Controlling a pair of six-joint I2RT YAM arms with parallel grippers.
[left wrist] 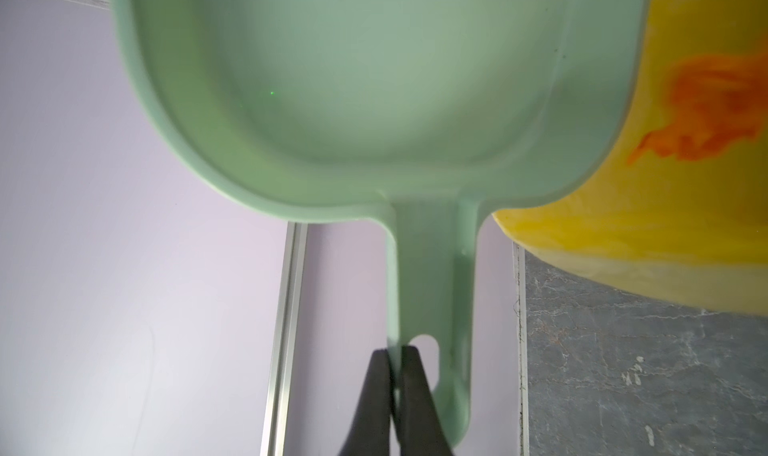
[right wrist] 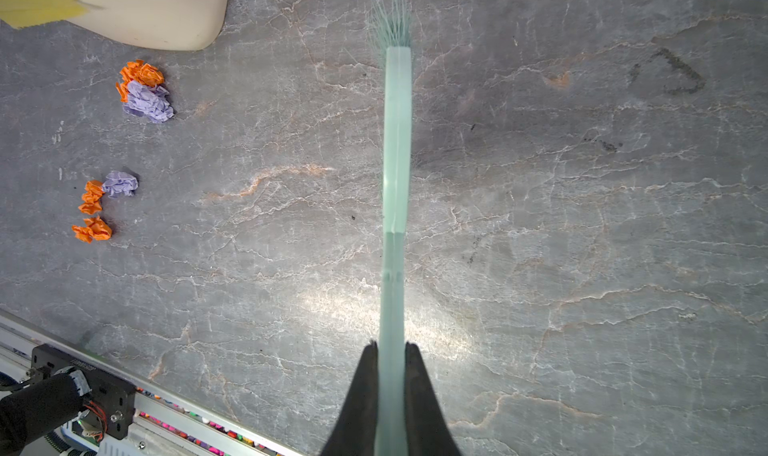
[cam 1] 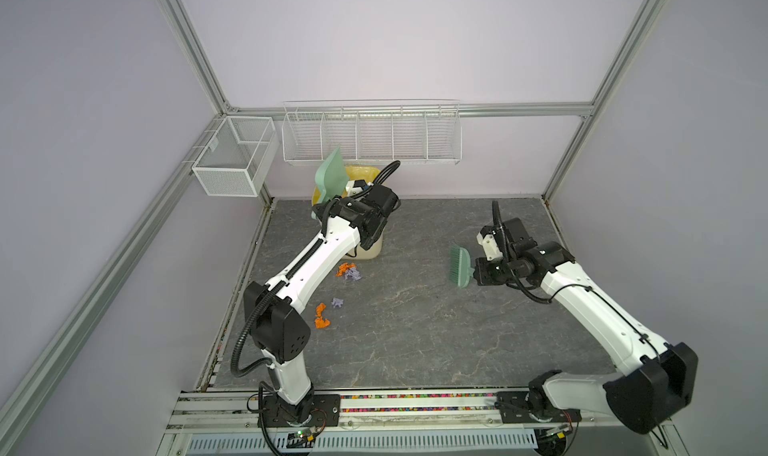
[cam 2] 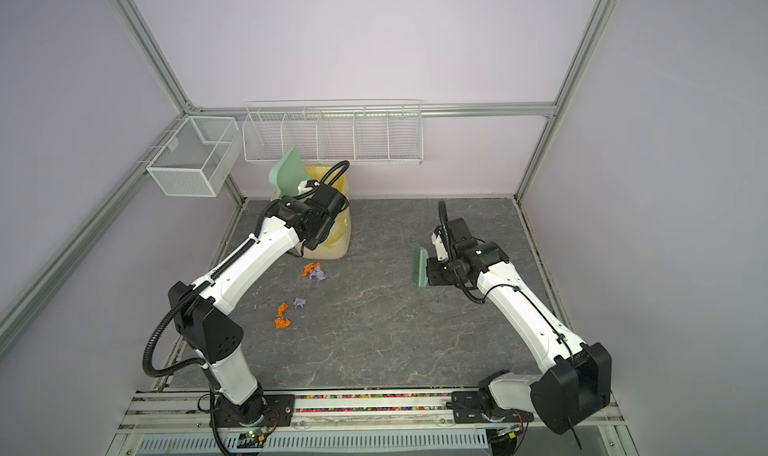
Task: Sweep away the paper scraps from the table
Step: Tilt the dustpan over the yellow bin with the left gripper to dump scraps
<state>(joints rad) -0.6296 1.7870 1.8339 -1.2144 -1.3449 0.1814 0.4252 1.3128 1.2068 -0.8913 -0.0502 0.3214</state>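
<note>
Two small clusters of orange and lavender paper scraps lie on the dark table [cam 1: 415,333] left of centre, one by the bin [cam 1: 348,272] [cam 2: 313,272] [right wrist: 145,90], one nearer the front [cam 1: 328,312] [cam 2: 291,310] [right wrist: 104,204]. My left gripper [left wrist: 395,352] is shut on the handle of a green dustpan [cam 1: 331,175] [cam 2: 286,175] [left wrist: 374,80], which is tipped up over the yellow-lined bin [cam 1: 372,246] [left wrist: 665,208]. An orange scrap [left wrist: 715,109] shows inside the liner. My right gripper [cam 1: 478,273] [right wrist: 391,346] is shut on a green brush [cam 1: 460,265] [cam 2: 420,267] [right wrist: 397,142] held low over the table at right.
A white mesh basket [cam 1: 235,154] hangs on the left rail and a long wire basket [cam 1: 372,134] on the back wall above the bin. Aluminium rails frame the table, and the arm bases sit on the front rail [cam 1: 415,404].
</note>
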